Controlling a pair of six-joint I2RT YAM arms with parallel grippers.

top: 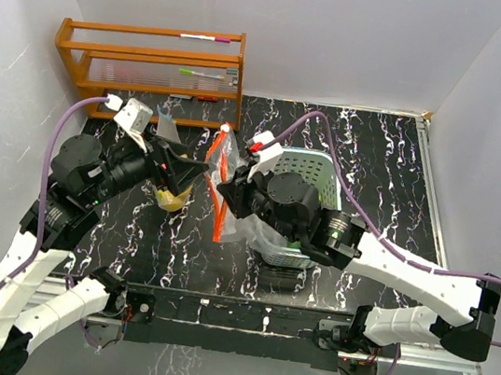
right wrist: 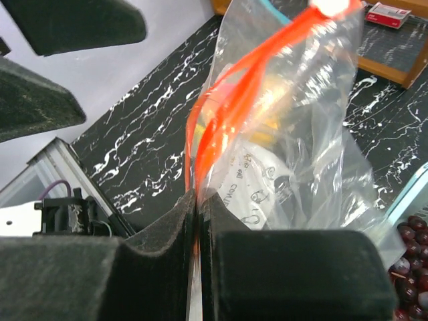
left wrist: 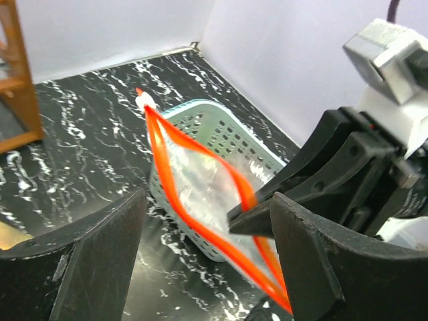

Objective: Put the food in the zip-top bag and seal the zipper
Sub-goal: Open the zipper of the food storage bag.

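The clear zip-top bag (top: pixel 223 186) with an orange zipper hangs upright between the arms, its mouth spread open (left wrist: pixel 200 184). My right gripper (right wrist: pixel 198 208) is shut on the bag's zipper rim and holds it up; it also shows in the top view (top: pixel 231 192). My left gripper (left wrist: pixel 207 267) is open and empty, just left of the bag's mouth, with the bag showing between its fingers. A yellow fruit (top: pixel 171 199) lies on the table under the left gripper. Dark purple grapes (right wrist: pixel 409 266) lie in the basket. I see no food inside the bag.
The pale teal slotted basket (top: pixel 319 171) stands just to the right of the bag, partly under my right arm. A wooden rack (top: pixel 151 64) with pens stands at the back left. White walls close in the black marbled table (top: pixel 377 159).
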